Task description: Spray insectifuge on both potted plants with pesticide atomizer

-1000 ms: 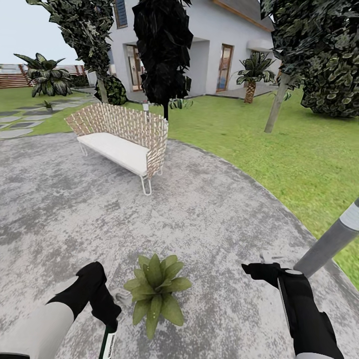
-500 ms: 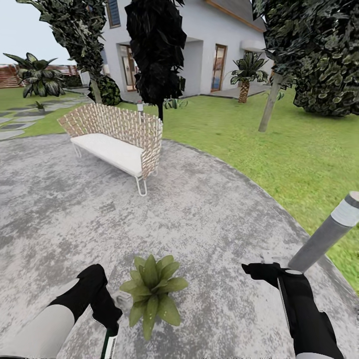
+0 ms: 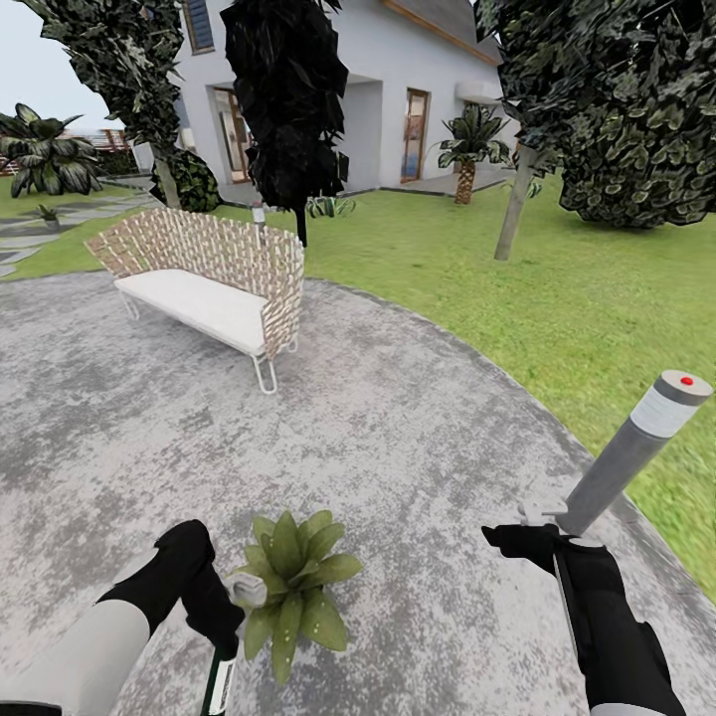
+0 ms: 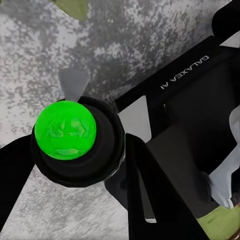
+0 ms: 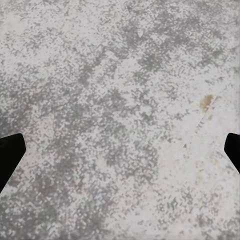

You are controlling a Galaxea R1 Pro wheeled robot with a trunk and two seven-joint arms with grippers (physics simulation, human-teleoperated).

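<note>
My left gripper [image 3: 221, 625] is shut on the pesticide atomizer [image 3: 247, 589], whose pale grey head pokes out right beside a potted plant [image 3: 290, 583]. In the left wrist view the atomizer [image 4: 65, 131] shows a bright green top in a black collar, held between the black fingers [image 4: 147, 195], with its grey nozzle toward a leaf [image 4: 75, 6]. The plant is a low rosette of plain green leaves on the grey patio [image 3: 398, 418]; I make out small pale specks on it. My right gripper [image 3: 517, 533] hangs open over bare paving [image 5: 120, 120].
A grey bollard lamp [image 3: 636, 447] with a red dot leans up just beyond my right gripper at the patio's edge. A woven bench [image 3: 204, 283] with a white seat stands further out on the paving. Lawn [image 3: 557, 298], trees and a white house lie beyond.
The camera has turned right, so the bench and plant slid left and the bollard's red-dotted top came into view. The atomizer's head now sits against the plant's leaves.
</note>
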